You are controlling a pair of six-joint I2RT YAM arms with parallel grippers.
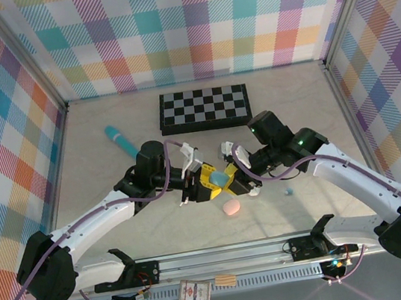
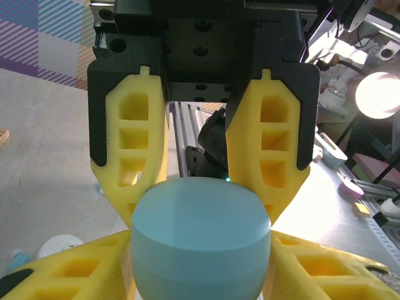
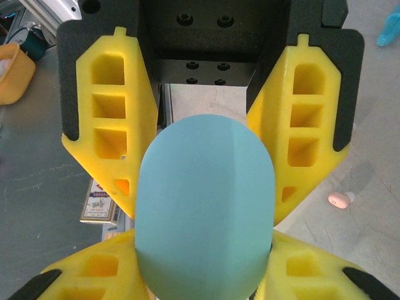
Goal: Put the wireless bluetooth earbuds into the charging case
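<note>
Over the middle of the table [image 1: 97, 165] the two arms met nose to nose around a pale blue charging case [image 1: 221, 179], held up off the surface; the right gripper [image 1: 235, 182] came in from the right and was clamped on it, its yellow fingers [image 2: 147, 134] pressed to the rounded sides; the left gripper [image 1: 207, 183] faced it from the left with its own fingers [image 3: 109, 119] lying along the case's flanks, though I could not tell whether they gripped or merely touched. A pink case [image 1: 231, 207] sat on the table just near of the pair; a pale blue earbud [image 1: 290, 191] lay alone to the right of it, and a pink earbud [image 3: 339, 199] rested loose on the surface beside the grippers. Farther back lay a folded chessboard [image 1: 204, 107], with a teal stick [image 1: 120, 139] at its left.
</note>
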